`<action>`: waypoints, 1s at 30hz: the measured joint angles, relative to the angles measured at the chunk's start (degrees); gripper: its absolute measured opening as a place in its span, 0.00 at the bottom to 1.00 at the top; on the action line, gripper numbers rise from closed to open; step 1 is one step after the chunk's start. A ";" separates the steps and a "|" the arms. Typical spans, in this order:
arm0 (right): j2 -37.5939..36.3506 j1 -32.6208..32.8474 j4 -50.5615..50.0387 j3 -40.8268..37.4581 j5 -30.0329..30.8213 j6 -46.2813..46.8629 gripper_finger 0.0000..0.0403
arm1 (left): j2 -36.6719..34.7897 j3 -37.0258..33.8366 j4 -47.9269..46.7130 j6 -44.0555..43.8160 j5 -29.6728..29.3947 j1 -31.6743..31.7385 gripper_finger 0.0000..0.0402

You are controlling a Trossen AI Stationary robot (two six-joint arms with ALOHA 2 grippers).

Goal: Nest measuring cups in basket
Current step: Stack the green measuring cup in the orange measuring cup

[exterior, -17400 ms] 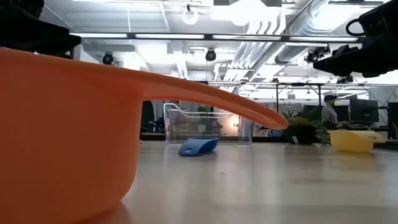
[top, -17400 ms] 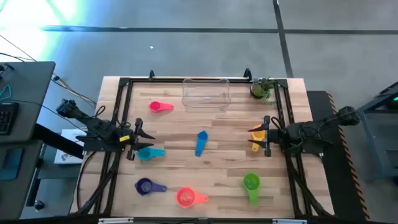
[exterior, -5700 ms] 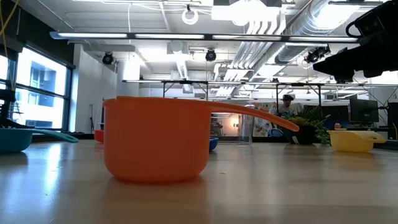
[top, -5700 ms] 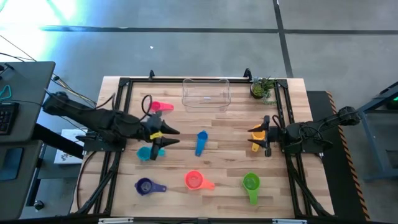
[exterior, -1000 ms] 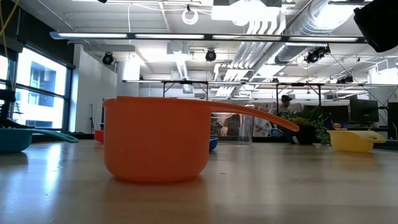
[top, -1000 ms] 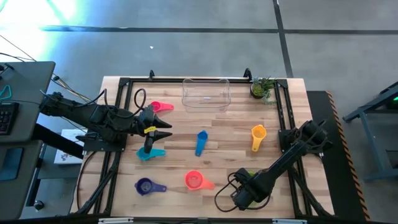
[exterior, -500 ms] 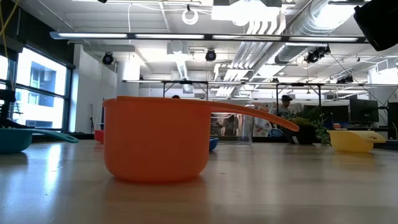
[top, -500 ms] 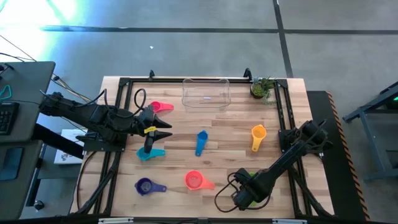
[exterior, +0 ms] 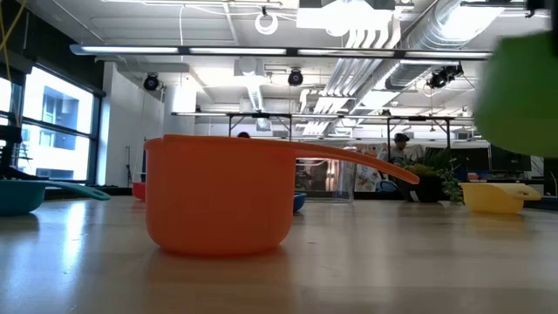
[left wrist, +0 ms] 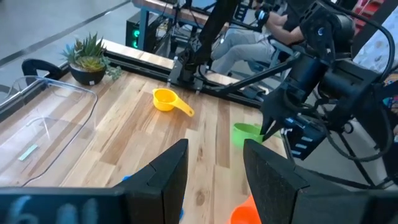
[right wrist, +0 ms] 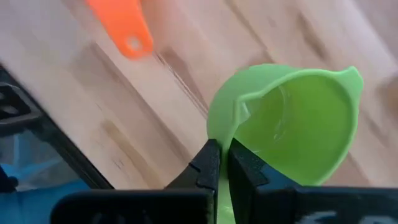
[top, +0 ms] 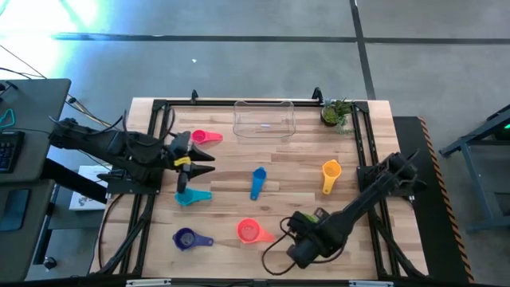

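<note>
- The right gripper had the green cup pinched by its rim, fingers clamped tight on the thin wall, near the front edge of the table and right of centre.
- In the low view the green cup showed as a blur hanging at the upper right, clear of the tabletop, so it looked lifted rather than resting.
- The basket sat at the far edge, centre, and as far as the overhead showed it had no cup in it. By my read the nesting had not yet begun.
- Six cups lay out on the wood: pink cup at far left, teal cup on the left, blue cup in the middle, yellow cup on the right, purple cup at near left, red-orange cup at near centre, just left of the right gripper.
- The left gripper hovered between the pink and teal cups, fingers apart and holding nothing.
- Judged from this, the green cup faced a short carry to the red-orange cup.
</note>
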 joint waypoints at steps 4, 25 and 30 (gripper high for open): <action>0.00 -2.32 0.79 2.49 1.96 -7.53 0.01 | -1.80 0.00 -1.66 -2.66 0.04 -0.01 0.37; 0.00 -9.29 16.16 12.12 8.56 -52.20 0.01 | -4.54 0.00 -12.12 -16.77 1.70 -0.17 0.37; 0.18 -9.85 16.88 14.10 10.36 -57.10 0.01 | -4.54 0.00 -16.82 -19.31 1.33 -0.15 0.37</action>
